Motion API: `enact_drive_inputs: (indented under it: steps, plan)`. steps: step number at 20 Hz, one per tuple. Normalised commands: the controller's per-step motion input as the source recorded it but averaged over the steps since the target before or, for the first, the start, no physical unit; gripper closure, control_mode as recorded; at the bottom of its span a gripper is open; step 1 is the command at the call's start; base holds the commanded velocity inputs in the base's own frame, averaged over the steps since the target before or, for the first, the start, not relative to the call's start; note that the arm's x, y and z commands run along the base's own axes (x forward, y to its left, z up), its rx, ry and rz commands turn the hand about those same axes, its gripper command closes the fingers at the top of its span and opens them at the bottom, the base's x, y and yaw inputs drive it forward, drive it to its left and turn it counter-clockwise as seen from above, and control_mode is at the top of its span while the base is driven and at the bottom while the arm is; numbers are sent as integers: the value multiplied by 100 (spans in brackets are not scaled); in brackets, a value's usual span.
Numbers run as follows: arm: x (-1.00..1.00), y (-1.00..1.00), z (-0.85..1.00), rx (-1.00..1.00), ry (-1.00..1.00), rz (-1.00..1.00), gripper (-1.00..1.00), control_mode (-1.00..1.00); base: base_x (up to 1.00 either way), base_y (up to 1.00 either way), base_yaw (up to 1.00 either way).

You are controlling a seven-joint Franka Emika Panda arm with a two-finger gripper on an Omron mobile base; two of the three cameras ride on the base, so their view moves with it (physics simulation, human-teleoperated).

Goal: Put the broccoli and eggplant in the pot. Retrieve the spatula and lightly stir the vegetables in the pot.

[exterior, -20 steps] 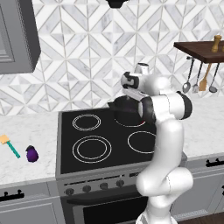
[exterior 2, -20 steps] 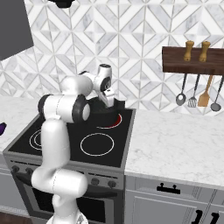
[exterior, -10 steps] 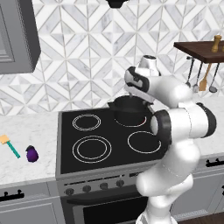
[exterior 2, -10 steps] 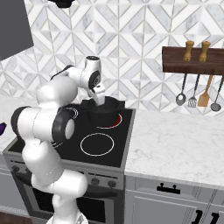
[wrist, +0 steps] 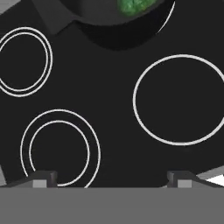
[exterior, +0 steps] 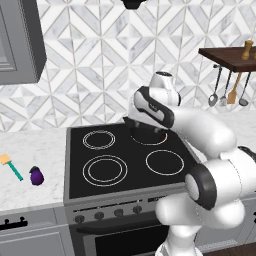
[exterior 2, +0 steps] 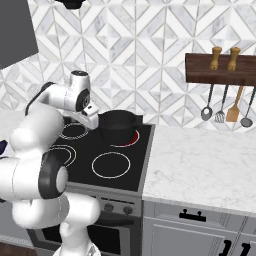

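Note:
The black pot [exterior 2: 118, 132] stands on the stove's back right burner, and in the hand view the pot [wrist: 109, 37] holds the green broccoli [wrist: 133, 6]. My gripper [exterior 2: 92, 121] hangs just left of the pot, over the burners. In the hand view the gripper [wrist: 111, 179] is open, with nothing between its fingertips [wrist: 43, 177]. The purple eggplant [exterior: 36, 176] lies on the counter left of the stove. Beside it lies the spatula [exterior: 11, 166], with a teal handle and yellow blade. My arm covers most of the pot [exterior: 144, 132] in the left base view.
The black stove top [exterior: 120, 162] has several burner rings. A wooden shelf [exterior 2: 220, 70] with two mills hangs at the right, and long-handled utensils [exterior 2: 232, 105] dangle under it. A grey cabinet [exterior: 17, 40] hangs above the left counter. A marble counter [exterior 2: 200, 160] lies right of the stove.
The arm has swung left and lower, carrying the hand from above the pot to beside it over the burners. The gripper stays open.

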Motion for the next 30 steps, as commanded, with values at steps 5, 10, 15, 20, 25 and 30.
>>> enact_drive_inputs:
  steps: [5,10,15,20,25,30]
  plan:
    - [-66,98,0,0,1,56,-100,-100,0,0,0]
    - [-45,100,-2,-6,1,53,-100,-100,0,0,0]
    - [-7,100,-20,-12,3,39,-100,-100,0,0,0]
    - [0,100,-14,-12,7,29,-100,-100,0,0,0]
    - [-6,100,0,-8,4,17,-100,-100,0,0,0]
    - [0,97,-19,-3,1,3,-100,-100,0,0,0]
